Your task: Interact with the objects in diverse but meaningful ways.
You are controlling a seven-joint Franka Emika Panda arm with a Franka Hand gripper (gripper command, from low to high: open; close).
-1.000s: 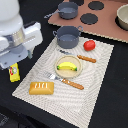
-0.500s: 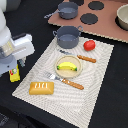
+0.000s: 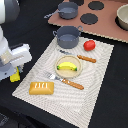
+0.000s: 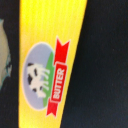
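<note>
The yellow packet [image 3: 15, 75] lies on the black table just off the mat's left edge in the exterior view. My white gripper [image 3: 18, 61] hangs directly over it, hiding its upper part. The wrist view is filled by the packet [image 4: 47, 60], which has a red "BUTTER" ribbon and a cow; a fingertip shows at the left edge there. A banana [image 3: 68, 66] rests on a small round plate [image 3: 59, 70]. The bread loaf [image 3: 41, 88] lies at the mat's near corner and the red tomato [image 3: 89, 45] at its far side. One grey-blue pot [image 3: 67, 36] stands on the mat's far edge, another [image 3: 67, 9] behind it.
A striped cloth mat [image 3: 95, 75] carries a wooden-handled fork [image 3: 66, 81] and knife [image 3: 84, 58]. Behind it is a pinkish stove board [image 3: 107, 25] with dark burners and a bowl [image 3: 122, 15] at the exterior view's right. The table is black.
The gripper has come down and toward the exterior view's left, closer over the yellow packet. The packet and the other items have stayed put.
</note>
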